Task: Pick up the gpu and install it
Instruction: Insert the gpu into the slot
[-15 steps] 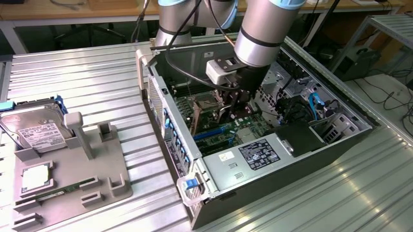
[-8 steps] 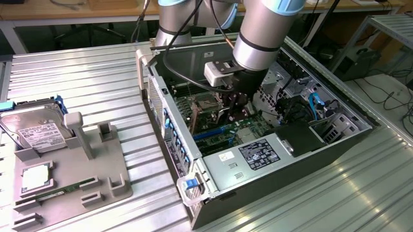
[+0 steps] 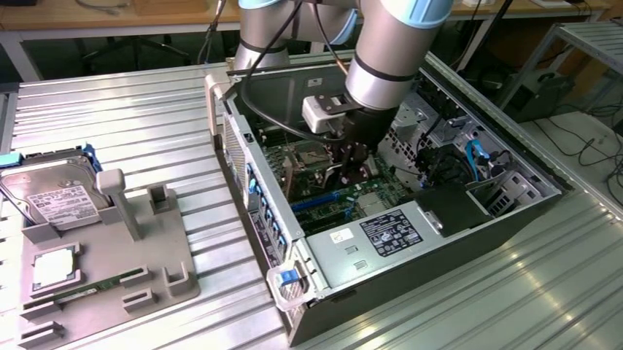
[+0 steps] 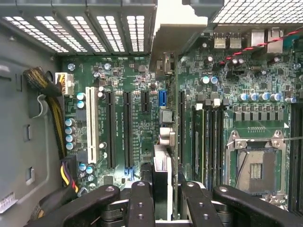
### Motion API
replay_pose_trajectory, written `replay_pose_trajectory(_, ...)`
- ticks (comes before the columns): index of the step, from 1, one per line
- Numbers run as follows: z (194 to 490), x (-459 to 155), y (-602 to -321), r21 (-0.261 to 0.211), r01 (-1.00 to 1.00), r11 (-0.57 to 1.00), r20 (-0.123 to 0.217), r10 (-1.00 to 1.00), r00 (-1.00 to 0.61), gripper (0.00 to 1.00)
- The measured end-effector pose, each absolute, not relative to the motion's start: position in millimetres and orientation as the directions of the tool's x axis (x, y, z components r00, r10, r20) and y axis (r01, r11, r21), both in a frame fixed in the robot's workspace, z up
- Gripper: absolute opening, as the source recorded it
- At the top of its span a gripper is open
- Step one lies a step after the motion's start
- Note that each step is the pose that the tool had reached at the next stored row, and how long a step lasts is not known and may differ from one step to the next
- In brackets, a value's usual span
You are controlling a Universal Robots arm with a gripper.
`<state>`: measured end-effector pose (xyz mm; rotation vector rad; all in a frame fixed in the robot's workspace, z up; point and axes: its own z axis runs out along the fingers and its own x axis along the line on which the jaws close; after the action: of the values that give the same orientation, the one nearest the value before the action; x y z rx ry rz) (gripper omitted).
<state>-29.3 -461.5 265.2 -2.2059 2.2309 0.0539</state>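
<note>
Evidently the gripper [image 4: 161, 198] pinches the gpu [image 4: 162, 175] edge-on above the motherboard [image 4: 137, 71] inside the computer case [image 3: 322, 292], so lowering should stay vertical, card edge lined up with a long blue slot [image 4: 127, 130], bracket toward the case's rear wall.

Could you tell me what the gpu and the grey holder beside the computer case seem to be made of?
The gpu looks like a dark circuit card with a bright metal bracket edge, seen edge-on between the end effector fingers. The grey holder looks like matte moulded or printed plastic, judging by its dull, even surface.
</note>
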Motion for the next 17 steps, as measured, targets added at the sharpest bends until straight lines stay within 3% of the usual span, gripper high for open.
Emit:
replay_pose_trajectory(3,263,-31,-461,0.0,-1.0,0.011,-0.028,-1.0,-0.011,0.28)
replay_pose_trajectory(17,255,-40,-461,0.002,-1.0,0.024,-0.027,-0.999,-0.024,0.28)
